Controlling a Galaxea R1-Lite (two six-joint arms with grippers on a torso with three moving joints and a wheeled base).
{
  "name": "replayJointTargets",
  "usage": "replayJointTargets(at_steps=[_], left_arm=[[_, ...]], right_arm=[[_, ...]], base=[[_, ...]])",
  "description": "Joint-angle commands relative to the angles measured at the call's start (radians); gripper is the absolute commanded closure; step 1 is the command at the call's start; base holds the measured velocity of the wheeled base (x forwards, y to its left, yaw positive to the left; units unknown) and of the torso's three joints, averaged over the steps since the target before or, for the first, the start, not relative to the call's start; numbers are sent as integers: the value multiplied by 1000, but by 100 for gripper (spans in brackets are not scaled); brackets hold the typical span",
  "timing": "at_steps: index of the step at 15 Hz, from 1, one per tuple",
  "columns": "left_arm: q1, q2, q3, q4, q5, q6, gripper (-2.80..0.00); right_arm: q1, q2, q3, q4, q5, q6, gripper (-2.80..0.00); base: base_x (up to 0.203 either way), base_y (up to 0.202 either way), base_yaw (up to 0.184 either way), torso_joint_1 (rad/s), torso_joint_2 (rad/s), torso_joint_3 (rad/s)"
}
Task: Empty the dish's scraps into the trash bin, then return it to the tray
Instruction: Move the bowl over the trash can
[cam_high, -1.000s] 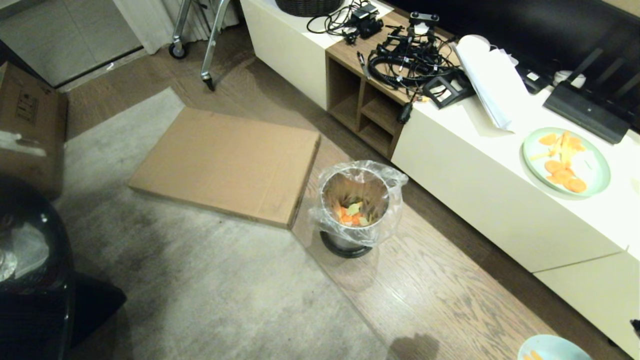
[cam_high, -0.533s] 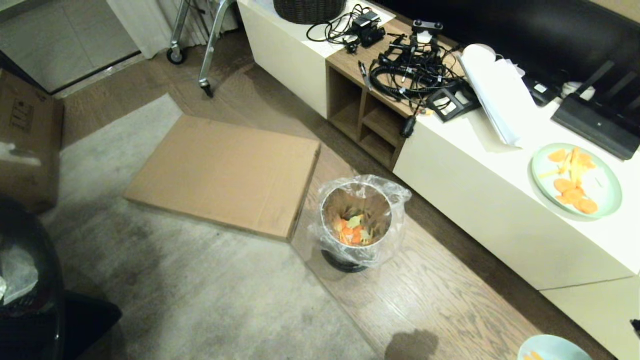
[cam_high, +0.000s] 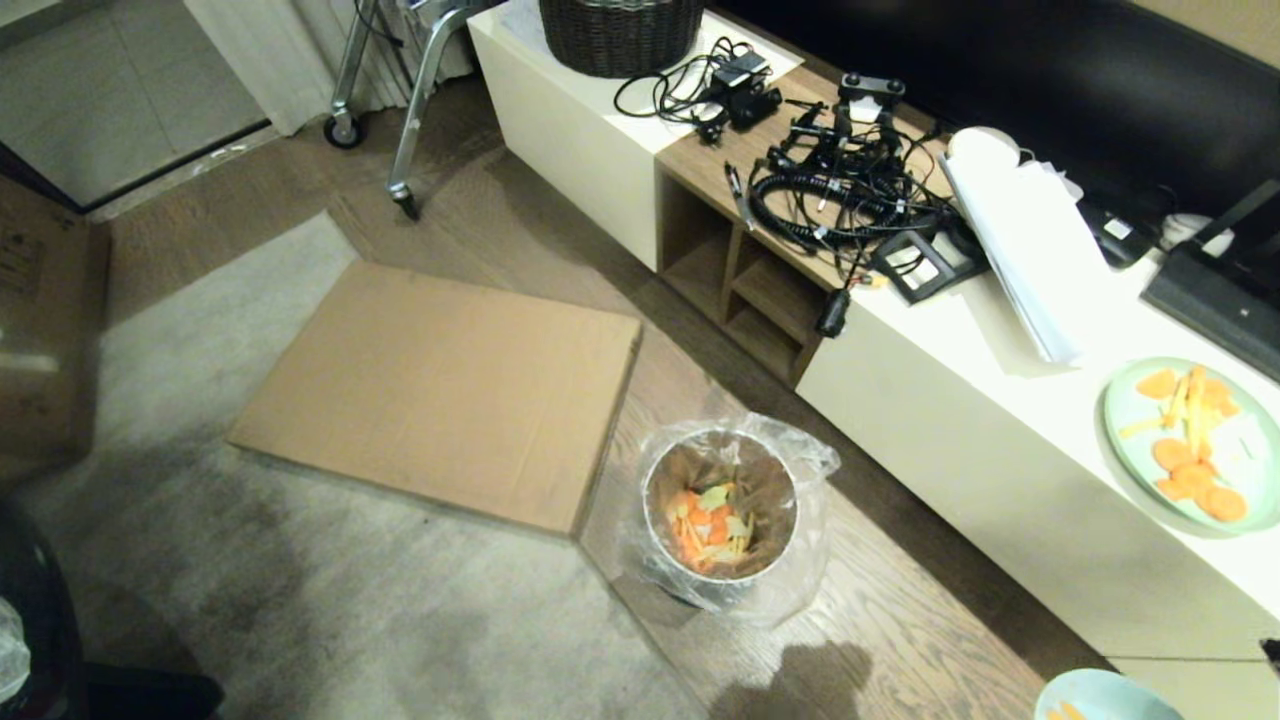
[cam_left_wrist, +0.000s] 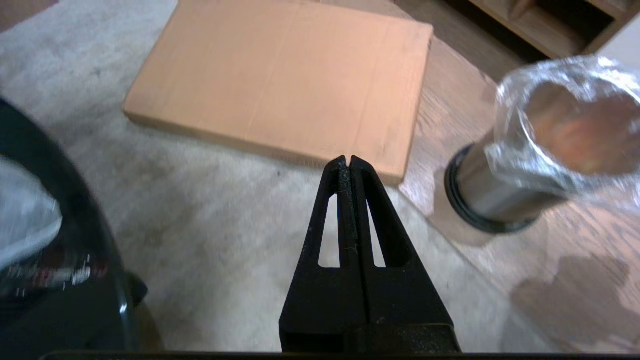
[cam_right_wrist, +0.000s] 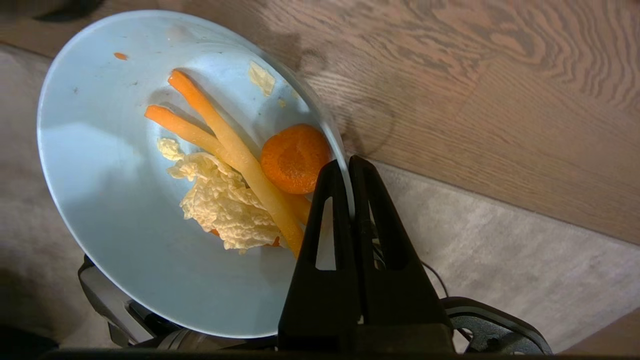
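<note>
- While my right gripper stays out of the head view, its wrist camera shows the jaws pinched shut on the rim of the dish, which I hold low over the floor to my right; only a sliver of it shows at the head view's lower edge.
- Carrot slices, pale strips and a leafy scrap, the scraps, lie in the dish near my fingers, so nothing is tipped out yet.
- My left gripper hangs shut and idle over the carpet.
- To do this step well, I judge I should keep the dish level until its far lip is over the trash bin, then roll the wrist slowly so the pieces slide off the lip opposite my grip.
- The bin's liner flares past its rim; I would clear it, not brush it.
- Open floor lies between me and the bin; the white cabinet crowds its far right side, the cardboard sheet its left.
- No tray is in view.
</note>
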Motion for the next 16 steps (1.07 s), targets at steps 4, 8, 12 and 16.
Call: replayJointTargets(at_steps=[4,8,12,16], left_arm=[[0,0,0,0,1,-2,0],[0,0,0,0,1,-2,0],[0,0,0,0,1,-3,0],[0,0,0,0,1,-3,0]], right_arm=[[0,3,0,-15,-1,2,0],[1,6,-11,-18,-1,0,0],[6,53,-103,-3,4,-79,0],[59,135,-222,-2,1,-176,0]], base=[[58,0,1,5,0,0],[0,0,0,0,0,0],[0,0,0,0,0,0],[0,0,0,0,0,0]])
